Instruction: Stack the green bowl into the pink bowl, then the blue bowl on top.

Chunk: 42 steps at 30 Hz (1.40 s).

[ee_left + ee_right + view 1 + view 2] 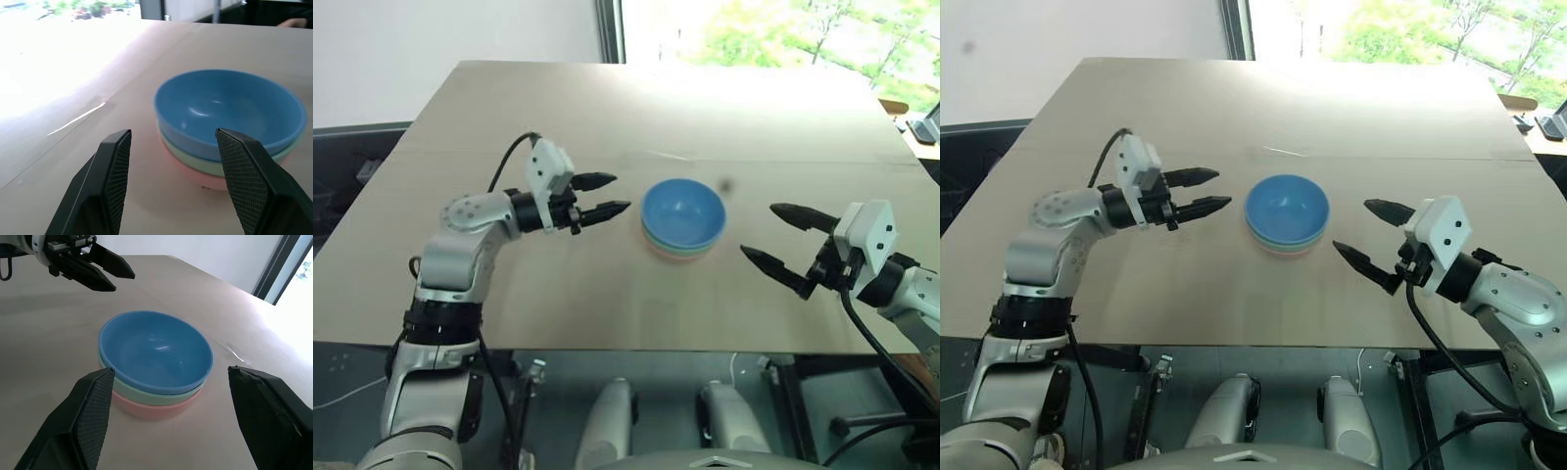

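Stack done: blue bowl in green bowl in pink bowl, mid-tabletop. Left tool and right tool released, empty; I'd back out level, no nudging.

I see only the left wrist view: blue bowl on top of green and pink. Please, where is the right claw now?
Observer: The right claw hangs open on the other side of the stack, apart from the blue bowl.
Operator: And my left claw, is it touching the stack?
Observer: No. From the head view the left claw is open and stands beside the stack with bare table between them.
Operator: Is the stack sitting straight?
Observer: The right wrist view shows the blue bowl nested evenly in the green bowl, and this in the pink bowl, with the rims level all around.
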Each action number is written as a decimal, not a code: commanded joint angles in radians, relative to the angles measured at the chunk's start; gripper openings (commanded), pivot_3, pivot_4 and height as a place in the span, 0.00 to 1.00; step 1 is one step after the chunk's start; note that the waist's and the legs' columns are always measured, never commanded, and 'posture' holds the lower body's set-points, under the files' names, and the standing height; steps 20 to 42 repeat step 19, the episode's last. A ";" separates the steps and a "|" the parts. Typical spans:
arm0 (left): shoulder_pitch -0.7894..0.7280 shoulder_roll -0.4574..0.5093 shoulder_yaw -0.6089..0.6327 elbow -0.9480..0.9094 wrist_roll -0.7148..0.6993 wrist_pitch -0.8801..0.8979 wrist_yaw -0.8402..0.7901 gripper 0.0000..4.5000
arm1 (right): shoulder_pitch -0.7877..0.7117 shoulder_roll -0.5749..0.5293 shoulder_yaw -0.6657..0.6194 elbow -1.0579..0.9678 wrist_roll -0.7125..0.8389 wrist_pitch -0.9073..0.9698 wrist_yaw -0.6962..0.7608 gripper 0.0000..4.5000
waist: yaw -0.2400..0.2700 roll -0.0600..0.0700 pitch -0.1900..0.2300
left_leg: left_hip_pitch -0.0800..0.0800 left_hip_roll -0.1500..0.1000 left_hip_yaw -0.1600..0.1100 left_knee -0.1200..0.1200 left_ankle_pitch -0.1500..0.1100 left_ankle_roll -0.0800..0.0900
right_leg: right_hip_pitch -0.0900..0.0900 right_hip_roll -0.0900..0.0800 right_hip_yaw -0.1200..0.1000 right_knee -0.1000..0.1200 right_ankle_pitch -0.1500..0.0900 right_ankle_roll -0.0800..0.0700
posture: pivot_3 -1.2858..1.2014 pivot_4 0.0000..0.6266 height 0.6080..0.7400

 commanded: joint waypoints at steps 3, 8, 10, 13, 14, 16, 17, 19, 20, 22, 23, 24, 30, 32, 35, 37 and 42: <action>0.157 0.006 0.073 -0.130 -0.033 -0.023 0.043 0.64 | 0.075 -0.032 -0.121 -0.022 0.027 0.033 -0.017 0.87 | 0.000 0.000 0.000 | 0.000 0.000 0.000 0.000 0.000 0.000 | 0.000 0.000 0.000 0.000 0.000 0.000 | 0.52 0.24 1.00; 0.296 0.039 0.087 -0.216 -0.040 -0.001 0.045 0.64 | 0.241 -0.062 -0.248 -0.006 0.003 0.024 0.021 0.87 | 0.015 0.000 0.000 | 0.001 0.000 0.001 0.000 0.000 0.000 | 0.001 0.000 0.000 0.000 0.000 0.000 | 0.52 0.24 1.00; 0.346 0.061 0.116 -0.236 -0.065 0.003 0.023 0.64 | 0.300 -0.073 -0.307 -0.009 0.008 0.019 0.049 0.87 | 0.018 0.000 0.000 | 0.003 0.000 0.002 -0.001 0.000 0.000 | 0.002 0.000 0.001 0.000 0.000 0.000 | 0.52 0.24 1.00; 0.391 0.106 0.164 -0.265 -0.107 0.028 -0.001 0.64 | 0.349 -0.091 -0.394 -0.018 0.044 0.037 0.085 0.87 | 0.018 0.000 0.000 | 0.014 0.001 0.003 -0.005 0.000 0.000 | 0.013 0.000 0.002 -0.004 0.000 0.000 | 0.52 0.24 1.00; 0.415 0.131 0.185 -0.271 -0.129 0.038 -0.028 0.64 | 0.365 -0.103 -0.426 -0.016 0.057 0.041 0.108 0.87 | 0.018 0.000 0.000 | 0.017 0.002 0.003 -0.007 0.000 0.000 | 0.015 0.000 0.002 -0.007 0.000 0.000 | 0.52 0.24 1.00; 0.440 0.158 0.206 -0.276 -0.156 0.051 -0.054 0.64 | 0.381 -0.117 -0.459 -0.010 0.071 0.043 0.136 0.87 | 0.017 0.001 -0.001 | 0.018 0.002 0.005 -0.007 0.000 0.000 | 0.016 0.000 0.003 -0.007 0.000 0.000 | 0.52 0.24 1.00; 0.441 0.166 0.205 -0.275 -0.157 0.047 -0.059 0.64 | 0.379 -0.125 -0.464 -0.004 0.078 0.044 0.143 0.87 | 0.017 0.001 -0.001 | 0.018 0.002 0.005 -0.008 0.000 0.000 | 0.016 0.000 0.004 -0.007 0.000 0.000 | 0.52 0.24 1.00; 0.437 0.177 0.197 -0.274 -0.154 0.041 -0.064 0.64 | 0.369 -0.135 -0.462 0.005 0.085 0.047 0.146 0.87 | 0.017 0.001 -0.001 | 0.018 0.002 0.006 -0.008 0.000 0.000 | 0.016 0.000 0.004 -0.007 0.000 0.000 | 0.52 0.24 1.00; 0.437 0.177 0.197 -0.274 -0.154 0.041 -0.064 0.64 | 0.369 -0.135 -0.462 0.005 0.085 0.047 0.146 0.87 | 0.017 0.001 -0.001 | 0.018 0.002 0.006 -0.008 0.000 0.000 | 0.016 0.000 0.004 -0.007 0.000 0.000 | 0.52 0.24 1.00; 0.437 0.177 0.197 -0.274 -0.154 0.041 -0.064 0.64 | 0.369 -0.135 -0.462 0.005 0.085 0.047 0.146 0.87 | 0.017 0.001 -0.001 | 0.018 0.002 0.006 -0.008 0.000 0.000 | 0.016 0.000 0.004 -0.007 0.000 0.000 | 0.52 0.24 1.00; 0.437 0.177 0.197 -0.274 -0.154 0.041 -0.064 0.64 | 0.369 -0.135 -0.462 0.005 0.085 0.047 0.146 0.87 | 0.017 0.001 -0.001 | 0.018 0.002 0.006 -0.008 0.000 0.000 | 0.016 0.000 0.004 -0.007 0.000 0.000 | 0.52 0.24 1.00; 0.437 0.177 0.197 -0.274 -0.154 0.041 -0.064 0.64 | 0.369 -0.135 -0.462 0.005 0.085 0.047 0.146 0.87 | 0.017 0.001 -0.001 | 0.018 0.002 0.006 -0.008 0.000 0.000 | 0.016 0.000 0.004 -0.007 0.000 0.000 | 0.52 0.24 1.00; 0.437 0.177 0.197 -0.274 -0.154 0.041 -0.064 0.64 | 0.369 -0.135 -0.462 0.005 0.085 0.047 0.146 0.87 | 0.017 0.001 -0.001 | 0.018 0.002 0.006 -0.008 0.000 0.000 | 0.016 0.000 0.004 -0.007 0.000 0.000 | 0.52 0.24 1.00; 0.437 0.177 0.197 -0.274 -0.154 0.041 -0.064 0.64 | 0.369 -0.135 -0.462 0.005 0.085 0.047 0.146 0.87 | 0.017 0.001 -0.001 | 0.018 0.002 0.006 -0.008 0.000 0.000 | 0.016 0.000 0.004 -0.007 0.000 0.000 | 0.52 0.24 1.00; 0.437 0.177 0.197 -0.274 -0.154 0.041 -0.064 0.64 | 0.369 -0.135 -0.462 0.005 0.085 0.047 0.146 0.87 | 0.017 0.001 -0.001 | 0.018 0.002 0.006 -0.008 0.000 0.000 | 0.016 0.000 0.004 -0.007 0.000 0.000 | 0.52 0.24 1.00; 0.437 0.177 0.197 -0.274 -0.154 0.041 -0.064 0.64 | 0.369 -0.135 -0.462 0.005 0.085 0.047 0.146 0.87 | 0.017 0.001 -0.001 | 0.018 0.002 0.006 -0.008 0.000 0.000 | 0.016 0.000 0.004 -0.007 0.000 0.000 | 0.52 0.24 1.00; 0.437 0.177 0.197 -0.274 -0.154 0.041 -0.064 0.64 | 0.369 -0.135 -0.462 0.005 0.085 0.047 0.146 0.87 | 0.017 0.001 -0.001 | 0.018 0.002 0.006 -0.008 0.000 0.000 | 0.016 0.000 0.004 -0.007 0.000 0.000 | 0.52 0.24 1.00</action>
